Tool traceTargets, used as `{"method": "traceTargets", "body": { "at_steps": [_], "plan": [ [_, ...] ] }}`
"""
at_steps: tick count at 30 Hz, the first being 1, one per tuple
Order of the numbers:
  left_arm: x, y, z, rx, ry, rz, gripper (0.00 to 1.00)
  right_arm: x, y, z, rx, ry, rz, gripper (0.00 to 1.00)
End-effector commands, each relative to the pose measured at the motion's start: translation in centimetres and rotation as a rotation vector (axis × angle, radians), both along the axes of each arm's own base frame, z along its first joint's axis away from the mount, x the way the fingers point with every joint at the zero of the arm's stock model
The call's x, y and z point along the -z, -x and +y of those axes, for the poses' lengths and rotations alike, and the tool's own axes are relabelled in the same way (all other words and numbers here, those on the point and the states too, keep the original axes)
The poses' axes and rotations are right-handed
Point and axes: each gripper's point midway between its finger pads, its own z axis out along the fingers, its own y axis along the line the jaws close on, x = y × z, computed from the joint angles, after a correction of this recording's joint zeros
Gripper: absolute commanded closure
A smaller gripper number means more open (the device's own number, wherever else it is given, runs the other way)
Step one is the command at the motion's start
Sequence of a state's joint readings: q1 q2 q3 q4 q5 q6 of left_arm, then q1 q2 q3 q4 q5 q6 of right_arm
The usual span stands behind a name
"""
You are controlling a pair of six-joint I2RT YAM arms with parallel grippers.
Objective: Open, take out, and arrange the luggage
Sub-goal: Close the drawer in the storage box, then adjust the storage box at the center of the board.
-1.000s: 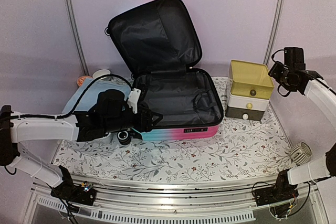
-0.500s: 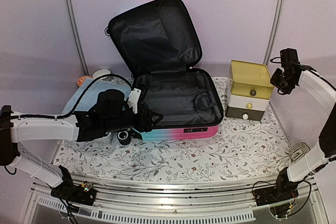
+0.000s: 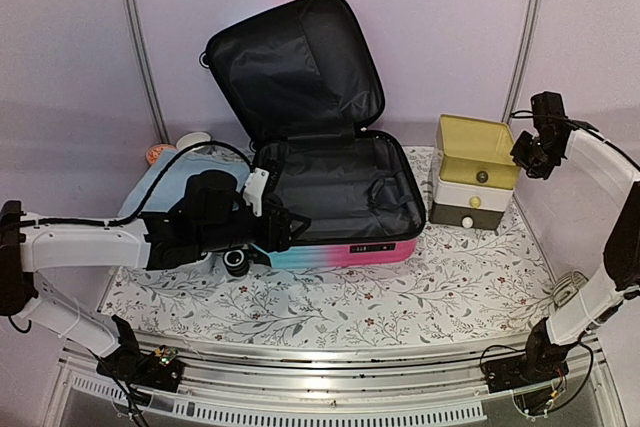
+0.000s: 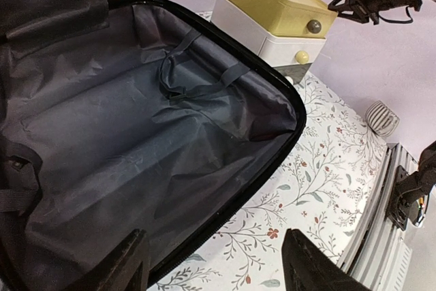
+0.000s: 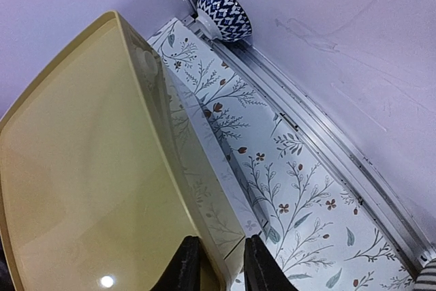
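Note:
The luggage lies open mid-table with its lid propped upright, and its black lining holds only loose straps. My left gripper is at the luggage's front left corner. Its jaws are open wide in the left wrist view, with the black zipper rim running between them untouched. My right gripper hangs at the right edge of the yellow-topped drawer box. Its jaws stand a narrow gap apart on either side of the yellow top's edge. I cannot tell whether they touch it.
A blue-and-white patterned bowl sits behind the drawer box by the back rail. A blue cloth and a cup lie left of the luggage. A ridged white object rests at the table's right edge.
My right gripper has moved down at the drawer box's right edge, and its jaws have narrowed. The left arm and the luggage have not moved.

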State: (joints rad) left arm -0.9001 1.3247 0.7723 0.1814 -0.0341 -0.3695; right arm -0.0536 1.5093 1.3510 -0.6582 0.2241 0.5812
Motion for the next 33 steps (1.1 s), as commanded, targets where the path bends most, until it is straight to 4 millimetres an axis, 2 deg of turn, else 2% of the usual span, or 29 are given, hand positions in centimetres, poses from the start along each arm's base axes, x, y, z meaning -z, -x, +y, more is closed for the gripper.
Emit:
{"method": "traceTargets", "body": {
  "at_steps": [1, 10, 12, 17, 19, 28, 33],
  "plan": [
    [-0.8, -0.6, -0.2, 0.0, 0.014, -0.022, 0.32, -0.1, 0.2, 0.3, -0.022, -0.019, 0.015, 0.78],
    [-0.8, -0.5, -0.2, 0.004, 0.015, -0.021, 0.32, 0.6, 1.2, 0.7, -0.052, -0.018, 0.039, 0.8],
    [-0.8, -0.5, -0.3, 0.005, 0.015, -0.021, 0.32, 0.4, 1.3, 0.8, -0.059, -0.019, 0.04, 0.89],
    [-1.0, -0.6, -0.3, 0.006, 0.017, -0.025, 0.32, -0.3, 1.8, 1.0, -0.069, -0.022, 0.035, 0.92],
    [-1.0, -0.6, -0.3, 0.006, 0.016, -0.026, 0.32, -0.7, 2.1, 1.1, -0.075, -0.023, 0.03, 0.97],
    [-1.1, -0.5, -0.4, 0.013, 0.016, -0.03, 0.32, -2.4, 3.0, 1.3, -0.097, -0.012, 0.02, 0.97],
    [-1.0, -0.5, -0.3, 0.011, 0.017, -0.03, 0.32, -1.7, 3.3, 1.3, -0.099, -0.014, 0.028, 0.97]
  ]
}}
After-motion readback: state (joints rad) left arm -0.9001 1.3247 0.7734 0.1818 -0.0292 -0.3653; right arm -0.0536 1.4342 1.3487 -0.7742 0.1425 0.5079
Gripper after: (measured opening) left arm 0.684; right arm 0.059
